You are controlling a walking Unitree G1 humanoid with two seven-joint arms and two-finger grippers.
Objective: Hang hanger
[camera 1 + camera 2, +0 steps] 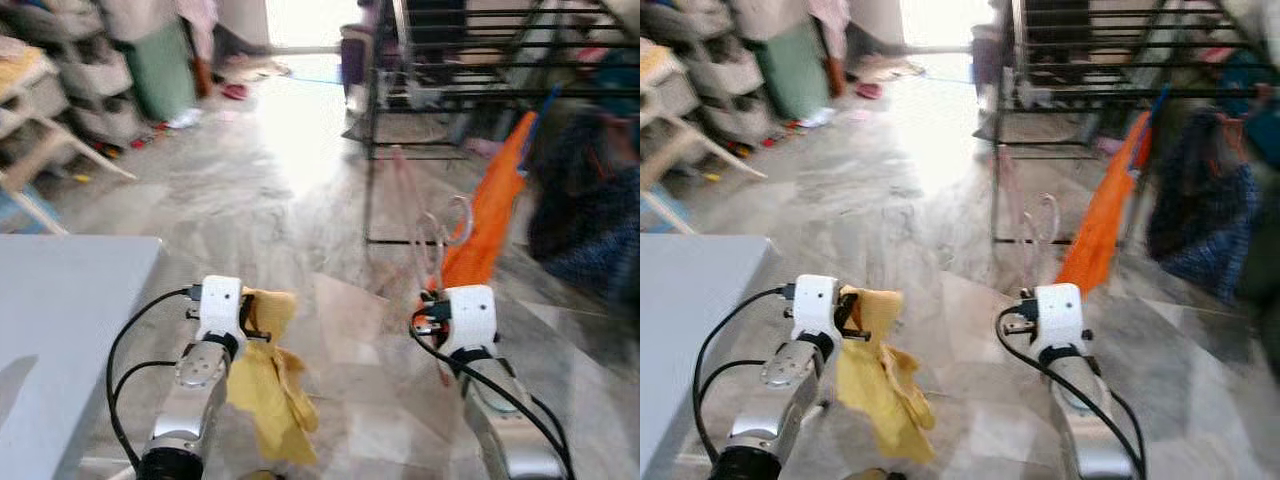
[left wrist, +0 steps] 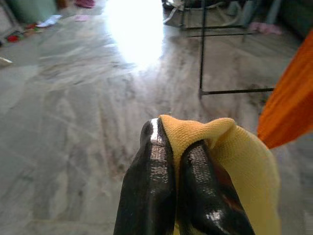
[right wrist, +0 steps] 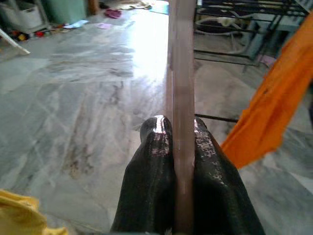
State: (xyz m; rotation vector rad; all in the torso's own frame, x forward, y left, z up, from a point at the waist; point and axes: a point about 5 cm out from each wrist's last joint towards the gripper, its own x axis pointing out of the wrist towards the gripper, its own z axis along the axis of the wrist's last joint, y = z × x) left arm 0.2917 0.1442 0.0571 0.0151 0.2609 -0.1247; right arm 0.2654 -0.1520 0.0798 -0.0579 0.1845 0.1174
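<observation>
My right gripper (image 3: 178, 134) is shut on a pale translucent hanger (image 3: 180, 73), which stands upright ahead of it with its pale hook (image 1: 458, 215) at the right. My left gripper (image 2: 177, 142) is shut on a yellow cloth (image 1: 268, 385) that droops below the wrist. A black metal drying rack (image 1: 430, 90) stands ahead on the right, with an orange garment (image 1: 490, 215) hanging from it just beyond the hanger.
A grey table (image 1: 60, 320) edge lies at the left. Dark blue clothing (image 1: 585, 210) hangs on the rack's right side. Shelves with clutter (image 1: 60, 90) and a green bin (image 1: 160, 70) stand far left. Marble floor (image 1: 270, 190) stretches ahead, brightly lit.
</observation>
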